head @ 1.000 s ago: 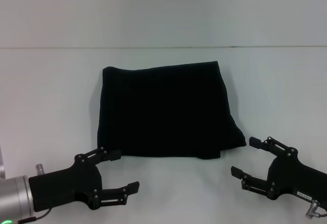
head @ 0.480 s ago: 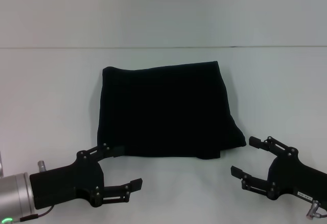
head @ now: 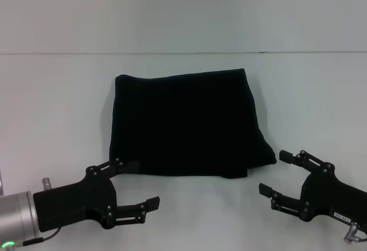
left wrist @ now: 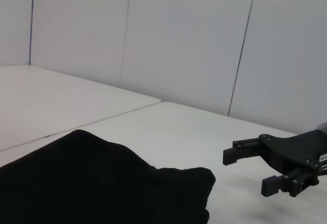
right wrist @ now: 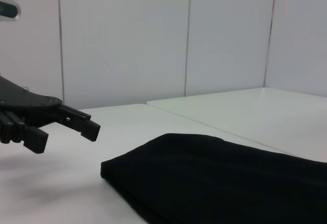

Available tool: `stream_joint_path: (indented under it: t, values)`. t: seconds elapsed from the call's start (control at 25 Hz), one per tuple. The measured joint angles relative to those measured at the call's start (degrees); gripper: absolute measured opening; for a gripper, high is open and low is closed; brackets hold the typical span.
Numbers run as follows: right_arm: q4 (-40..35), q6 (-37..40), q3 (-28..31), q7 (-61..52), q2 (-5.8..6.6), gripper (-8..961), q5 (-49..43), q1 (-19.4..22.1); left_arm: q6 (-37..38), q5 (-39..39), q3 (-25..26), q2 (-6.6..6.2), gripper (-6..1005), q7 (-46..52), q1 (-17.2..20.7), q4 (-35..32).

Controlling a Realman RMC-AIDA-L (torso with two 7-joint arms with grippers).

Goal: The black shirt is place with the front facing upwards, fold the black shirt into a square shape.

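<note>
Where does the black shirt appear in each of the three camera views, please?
Head view: black shirt, folded, centre of the white table.
Left wrist view: low, beside the right gripper.
Right wrist view: low, beside the left gripper.
Shared landmark: the shirt's near edge between both open grippers.

White table [head: 57, 119] with a seam line, pale panelled wall [left wrist: 179, 40] behind

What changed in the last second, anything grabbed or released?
Nothing grabbed or released. The left gripper, open, slid slightly along the near edge of the black shirt toward the robot's right, its upper finger now at the shirt's near-left corner. The right gripper, open, rose a touch by the near-right corner. The shirt lies folded as before on the white table.
</note>
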State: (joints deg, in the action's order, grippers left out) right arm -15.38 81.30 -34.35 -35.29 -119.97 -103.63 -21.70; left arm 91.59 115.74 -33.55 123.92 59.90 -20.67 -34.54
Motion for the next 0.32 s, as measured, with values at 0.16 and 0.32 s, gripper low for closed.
stream_joint_path:
  t: [0.16,0.32]
  values:
    - [0.1,0.0,0.2,0.0,0.0,885,0.0,0.0,0.0,-0.1,0.2,0.0,934,0.0,-0.1,0.0]
    - [0.1,0.0,0.2,0.0,0.0,885,0.0,-0.1,0.1,-0.2,0.2,-0.07,934,0.1,-0.3,0.0]
